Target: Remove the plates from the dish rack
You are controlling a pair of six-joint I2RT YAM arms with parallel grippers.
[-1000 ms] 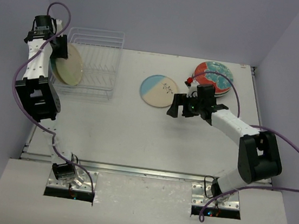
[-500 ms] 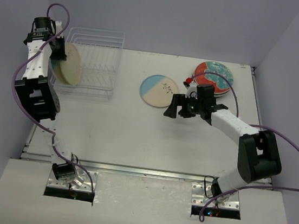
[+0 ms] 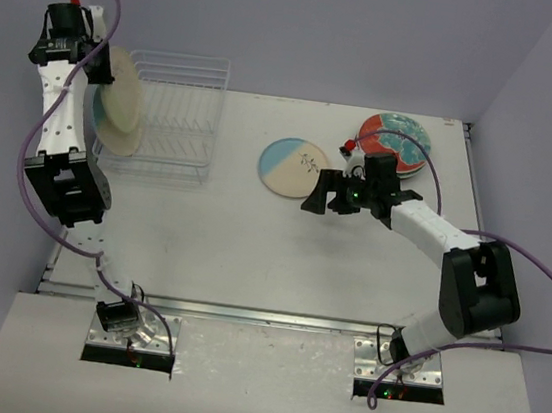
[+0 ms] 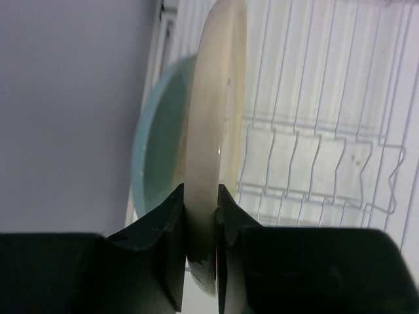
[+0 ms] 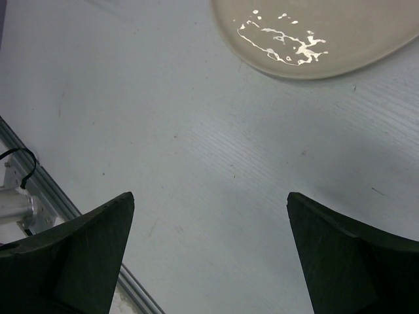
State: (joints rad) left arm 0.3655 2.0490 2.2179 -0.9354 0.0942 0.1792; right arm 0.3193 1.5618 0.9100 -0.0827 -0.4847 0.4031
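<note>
Top view: the left gripper point(image 3: 96, 69) is clamped on a cream plate point(image 3: 120, 97) standing on edge at the rack's point(image 3: 181, 114) 9 o'clock end. A cream-and-blue plate point(image 3: 294, 166) and a red plate point(image 3: 395, 141) lie on the table point(image 3: 250, 254).

Left wrist: both fingers point(image 4: 171, 222) pinch the cream plate's rim, with a teal plate point(image 4: 156, 163) just behind at 9 o'clock.

Right wrist: the right gripper point(image 5: 209, 199) is spread wide above the table, with the cream-and-blue plate at 1 o'clock.

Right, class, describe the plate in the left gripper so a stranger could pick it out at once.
Start at the white wire dish rack at the table's far left. At its left end, the left gripper pinches a plate by its rim. Unlike the blue-and-cream plate lying flat mid-table, it is held on edge and is cream, with a pale blue-green plate on its wall side.
</note>
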